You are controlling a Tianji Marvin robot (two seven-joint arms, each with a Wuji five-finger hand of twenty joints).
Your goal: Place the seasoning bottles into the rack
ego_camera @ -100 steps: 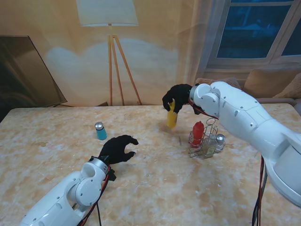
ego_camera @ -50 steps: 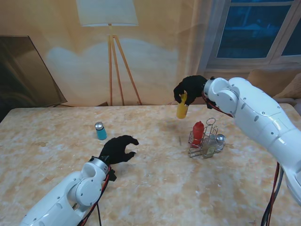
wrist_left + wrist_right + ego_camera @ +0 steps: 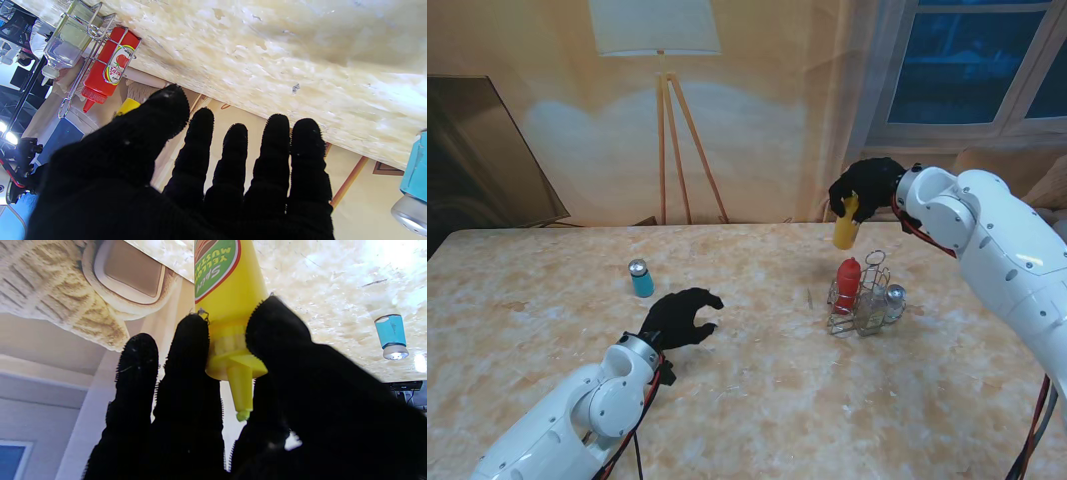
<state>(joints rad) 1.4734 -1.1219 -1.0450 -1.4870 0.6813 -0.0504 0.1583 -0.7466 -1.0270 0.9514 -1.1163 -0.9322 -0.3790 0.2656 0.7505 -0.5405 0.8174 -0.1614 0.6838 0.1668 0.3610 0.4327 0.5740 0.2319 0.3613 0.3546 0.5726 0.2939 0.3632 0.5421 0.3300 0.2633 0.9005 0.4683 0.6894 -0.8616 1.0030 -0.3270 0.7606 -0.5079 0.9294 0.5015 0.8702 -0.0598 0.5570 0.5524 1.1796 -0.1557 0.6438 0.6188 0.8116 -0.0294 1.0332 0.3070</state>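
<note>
My right hand [image 3: 865, 185] is shut on a yellow mustard bottle [image 3: 846, 230] and holds it in the air, just beyond and slightly left of the wire rack [image 3: 864, 300]. The right wrist view shows thumb and fingers [image 3: 190, 373] pinching the mustard bottle [image 3: 227, 290] near its cap. The rack holds a red ketchup bottle [image 3: 849, 279] and a clear bottle with a silver top [image 3: 893, 298]; both also show in the left wrist view as the ketchup bottle [image 3: 110, 66] and clear bottle [image 3: 65, 43]. A small blue shaker [image 3: 640, 278] stands on the table's left. My left hand [image 3: 679, 317] hovers open near it.
The marble-patterned table [image 3: 757, 400] stretches out toward me. A floor lamp [image 3: 662, 120] and a window stand behind the table. The blue shaker [image 3: 391, 336] also appears in the right wrist view, and at the edge of the left wrist view as the shaker [image 3: 412, 186].
My right hand has carried the mustard bottle up and to the right, from the table's middle to over the far side of the rack. The left hand has stayed still.
</note>
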